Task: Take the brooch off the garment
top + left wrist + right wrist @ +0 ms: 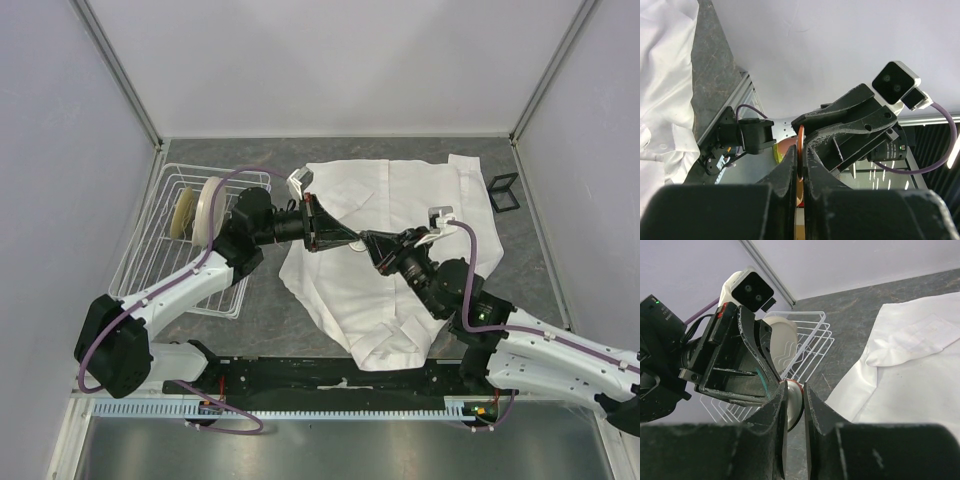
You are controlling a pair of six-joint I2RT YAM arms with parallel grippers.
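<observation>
The brooch is a thin coppery disc seen edge-on between my left gripper's shut fingers. In the right wrist view it shows a pale greyish face with a red rim, pinched between my right gripper's fingers. Both grippers meet tip to tip above the garment, a white wrinkled shirt spread on the dark table; the brooch itself shows there as a small pale disc between the fingertips. The shirt also shows at the left of the left wrist view and at the right of the right wrist view.
A white wire rack with cream plates stands at the left, also in the right wrist view. A small black wire-frame stand sits at the shirt's right. Walls enclose the table on three sides.
</observation>
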